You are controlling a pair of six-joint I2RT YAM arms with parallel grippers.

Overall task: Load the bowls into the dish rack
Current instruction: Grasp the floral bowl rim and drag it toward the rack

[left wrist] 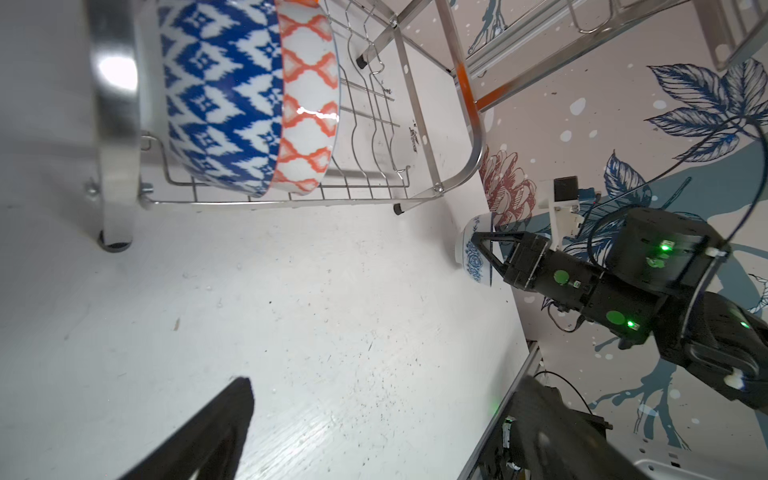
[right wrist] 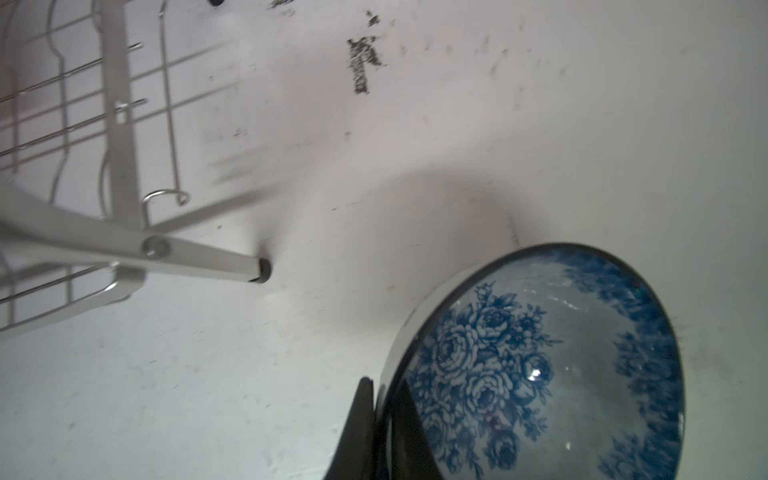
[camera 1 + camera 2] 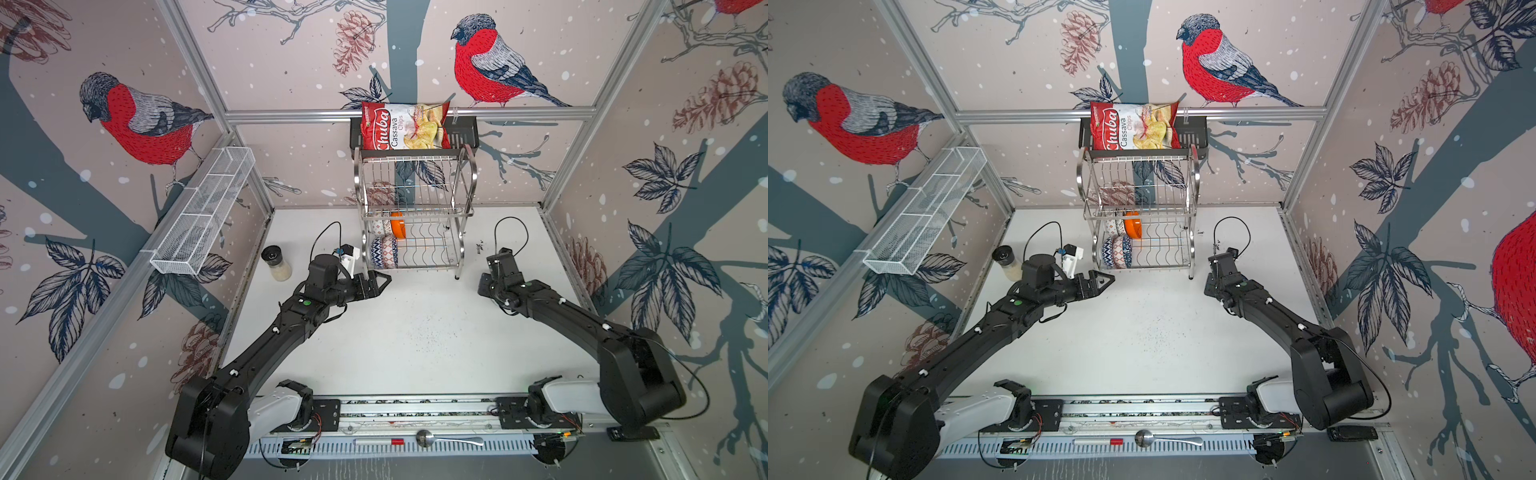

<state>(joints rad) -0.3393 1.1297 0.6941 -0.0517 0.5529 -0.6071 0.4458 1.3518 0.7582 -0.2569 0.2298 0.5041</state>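
The right gripper [image 2: 380, 399] pinches the rim of the blue-flowered bowl [image 2: 540, 365], low at the table [image 3: 415, 332] beside the dish rack [image 3: 436, 215]. The left gripper [image 3: 384, 282] gapes empty by the lower shelf [image 3: 428, 253], holding seemingly 4 bowls [image 3: 384, 251].

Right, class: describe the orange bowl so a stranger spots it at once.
Find the steel dish rack at the back. On its lower shelf, behind the blue zigzag bowl, stands the orange bowl, the only plain, unpatterned one.
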